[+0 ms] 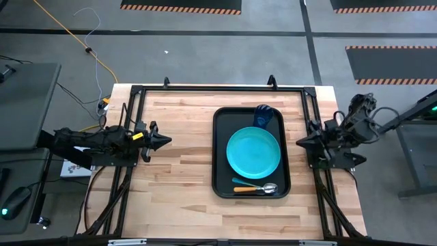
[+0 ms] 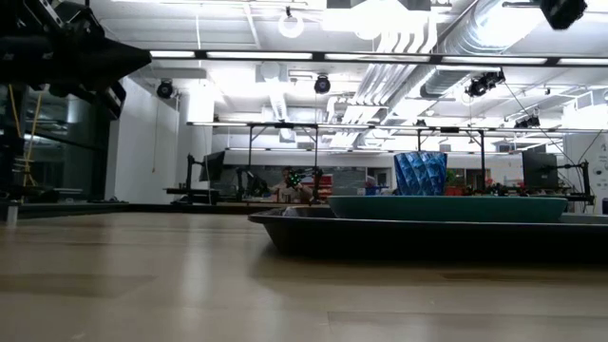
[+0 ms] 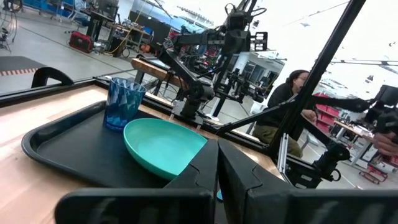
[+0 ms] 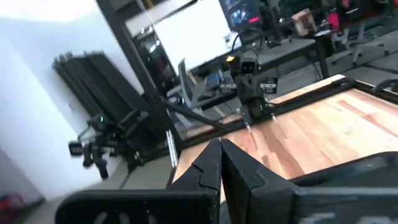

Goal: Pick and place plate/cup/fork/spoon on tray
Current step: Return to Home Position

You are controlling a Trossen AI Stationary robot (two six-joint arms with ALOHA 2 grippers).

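High view: your tray point(image 1: 222, 179) lies between two closed pincers, right gripper point(image 1: 299, 142) just beside it, left gripper point(image 1: 166, 141) well apart.

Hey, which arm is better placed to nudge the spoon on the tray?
Right. The right claw sits just off the tray's near edge, close to the spoon; the left claw is farther off across the table.

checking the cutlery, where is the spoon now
High view: the spoon lies inside the tray at its lower end, between the plate and the rim, alongside the fork.
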